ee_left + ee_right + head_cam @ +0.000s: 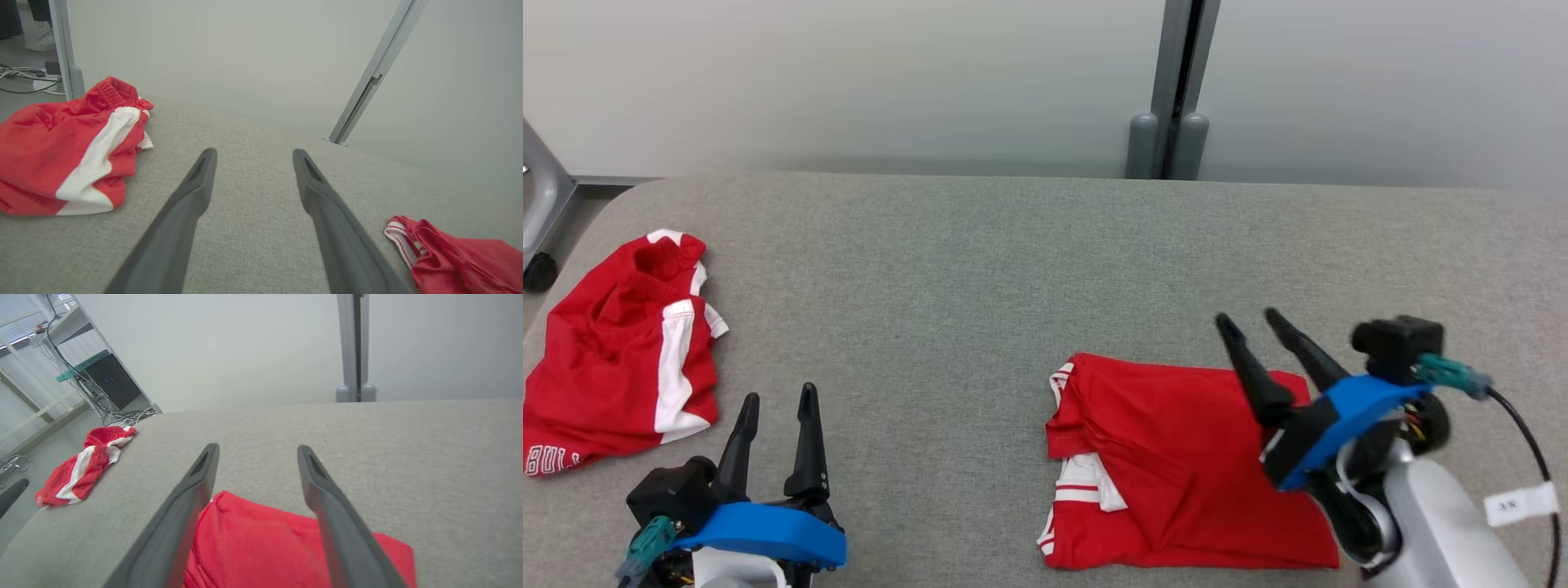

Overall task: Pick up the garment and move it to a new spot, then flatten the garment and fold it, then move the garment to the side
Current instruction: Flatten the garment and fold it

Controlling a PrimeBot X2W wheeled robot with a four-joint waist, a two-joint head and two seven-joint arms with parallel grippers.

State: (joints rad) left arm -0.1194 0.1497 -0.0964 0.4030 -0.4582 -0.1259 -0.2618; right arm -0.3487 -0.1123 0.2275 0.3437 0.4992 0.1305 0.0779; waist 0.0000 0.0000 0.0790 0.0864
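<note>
1. A grey fabric-covered table [980,269] runs across the scene, with a pale wall behind it and a grey upright post [1176,82] at the far edge, right of centre.
2. The folded red garment [1192,465] lies flat on the near right part of the table. It makes a rough rectangle, and white-and-red striped trim shows along its left edge.
3. The right gripper [1248,318] is over the far right corner of that garment, its two long dark fingers pointing away and slightly left. The fingers stand wide apart with nothing between them, so this gripper is open and holds nothing.
4. In the right wrist view the red cloth lies beneath and between the spread fingers, and their tips reach out past the garment's far edge over bare table.
5. The left gripper [778,394] is at the near left of the table, fingers pointing away. Its fingers are also spread and empty, with only grey table surface between them.
6. A second piece of clothing, a crumpled pair of red shorts [621,359] with a white side stripe, sits bunched at the far left edge of the table. It is well apart from the folded garment and just to the left of the left gripper.
7. White lettering shows on the near left hem of the shorts, too cut off to read.
</note>
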